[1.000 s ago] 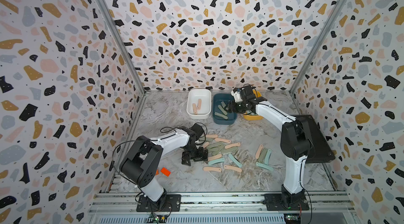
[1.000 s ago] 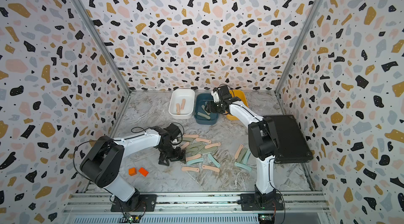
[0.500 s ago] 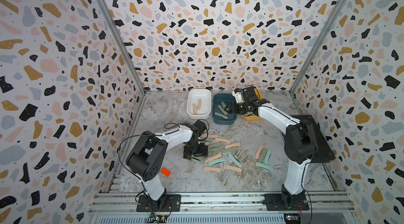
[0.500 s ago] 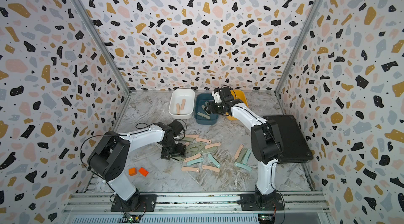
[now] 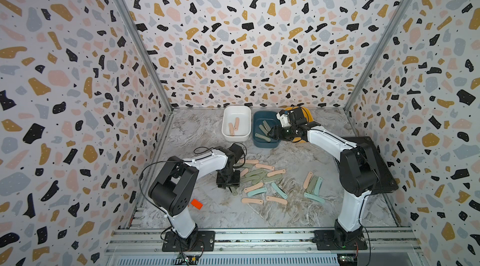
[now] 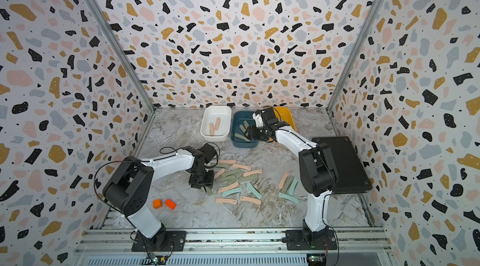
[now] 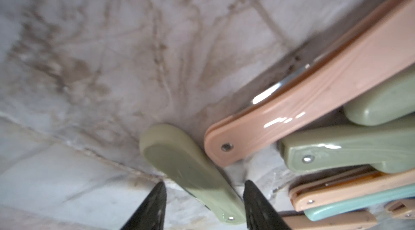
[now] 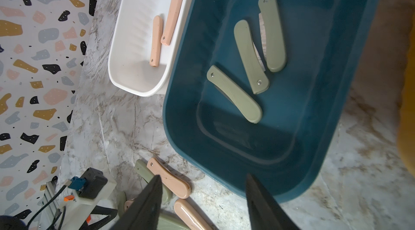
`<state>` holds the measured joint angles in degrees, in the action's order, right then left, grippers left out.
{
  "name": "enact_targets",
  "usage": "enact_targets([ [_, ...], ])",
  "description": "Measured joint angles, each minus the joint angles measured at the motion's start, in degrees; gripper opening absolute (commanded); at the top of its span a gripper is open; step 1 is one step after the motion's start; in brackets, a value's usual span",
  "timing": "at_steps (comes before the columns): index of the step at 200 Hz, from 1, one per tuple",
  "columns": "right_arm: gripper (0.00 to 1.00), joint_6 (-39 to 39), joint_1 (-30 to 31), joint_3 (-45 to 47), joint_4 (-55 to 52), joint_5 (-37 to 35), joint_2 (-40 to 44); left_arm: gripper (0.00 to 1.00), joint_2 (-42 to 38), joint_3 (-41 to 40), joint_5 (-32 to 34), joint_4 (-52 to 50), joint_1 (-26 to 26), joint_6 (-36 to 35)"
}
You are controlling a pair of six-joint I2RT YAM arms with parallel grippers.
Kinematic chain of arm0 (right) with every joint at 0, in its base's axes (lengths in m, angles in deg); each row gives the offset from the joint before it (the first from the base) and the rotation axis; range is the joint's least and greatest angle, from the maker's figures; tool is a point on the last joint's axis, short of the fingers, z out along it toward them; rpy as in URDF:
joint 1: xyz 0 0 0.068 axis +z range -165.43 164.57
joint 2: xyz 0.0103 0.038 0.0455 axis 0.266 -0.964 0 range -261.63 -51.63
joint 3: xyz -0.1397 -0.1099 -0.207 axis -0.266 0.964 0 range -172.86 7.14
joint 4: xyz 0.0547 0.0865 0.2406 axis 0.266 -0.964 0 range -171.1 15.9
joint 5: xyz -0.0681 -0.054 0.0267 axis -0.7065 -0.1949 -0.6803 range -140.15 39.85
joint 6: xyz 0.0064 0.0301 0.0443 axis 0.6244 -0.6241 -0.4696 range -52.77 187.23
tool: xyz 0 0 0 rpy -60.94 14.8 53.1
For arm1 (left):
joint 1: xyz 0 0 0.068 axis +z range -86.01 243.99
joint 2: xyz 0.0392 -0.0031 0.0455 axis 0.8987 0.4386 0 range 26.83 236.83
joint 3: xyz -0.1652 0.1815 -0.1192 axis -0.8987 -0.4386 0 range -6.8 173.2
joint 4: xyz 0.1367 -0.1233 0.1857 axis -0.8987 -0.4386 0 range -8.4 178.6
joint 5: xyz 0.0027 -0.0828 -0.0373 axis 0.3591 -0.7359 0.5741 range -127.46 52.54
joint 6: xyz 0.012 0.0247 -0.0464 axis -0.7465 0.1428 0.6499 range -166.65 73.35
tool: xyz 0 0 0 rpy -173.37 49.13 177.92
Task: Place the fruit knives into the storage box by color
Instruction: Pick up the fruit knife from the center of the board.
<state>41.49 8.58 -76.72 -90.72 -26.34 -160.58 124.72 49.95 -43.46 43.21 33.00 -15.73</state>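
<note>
Straddling a sage-green folded fruit knife (image 7: 190, 172) on marble tabletop (image 7: 89, 83): left gripper (image 7: 204, 182), jaws half open, gap at both fingers (image 7: 150, 208); right gripper (image 8: 203, 176) wide, empty, over edge of dark-blue plastic bin (image 8: 179, 96).

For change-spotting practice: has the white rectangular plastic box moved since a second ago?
No. The white rectangular plastic box still sits at the rear wall.

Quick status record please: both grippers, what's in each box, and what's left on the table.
left gripper: open, straddling a green knife at the pile edge
right gripper: open, empty, over the blue box
white box: two pink knives
blue box: three green knives
yellow box: mostly hidden, contents unclear
table: pile of pink, green and teal knives unsorted
</note>
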Motion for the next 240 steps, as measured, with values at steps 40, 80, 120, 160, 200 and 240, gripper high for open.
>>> enact_targets([
  [40,0.64,-0.6,0.0,1.9,0.9,0.2,2.1,0.4,-0.1,-0.3,0.3,0.0,1.5,-0.1],
  [80,0.73,-1.4,0.0,5.3,1.3,0.5,4.7,0.28,-0.1,-0.2,-0.1,-0.6,2.4,-0.3],
  [120,0.89,-2.3,0.0,10.1,1.0,0.3,8.4,0.22,-1.8,-0.2,-0.1,-1.0,2.6,-0.3],
  [160,1.0,-2.8,0.0,15.9,0.8,-0.3,12.7,0.22,-6.7,4.0,0.1,-3.9,2.7,-0.3],
  [200,1.0,-3.0,0.0,22.8,-0.1,-2.4,18.3,0.2,-4.9,15.8,0.0,-6.8,2.7,-1.7],
  [240,1.0,-2.5,0.0,27.1,-2.6,-4.9,22.7,0.18,8.0,36.9,0.1,-8.8,2.2,-4.0],
])
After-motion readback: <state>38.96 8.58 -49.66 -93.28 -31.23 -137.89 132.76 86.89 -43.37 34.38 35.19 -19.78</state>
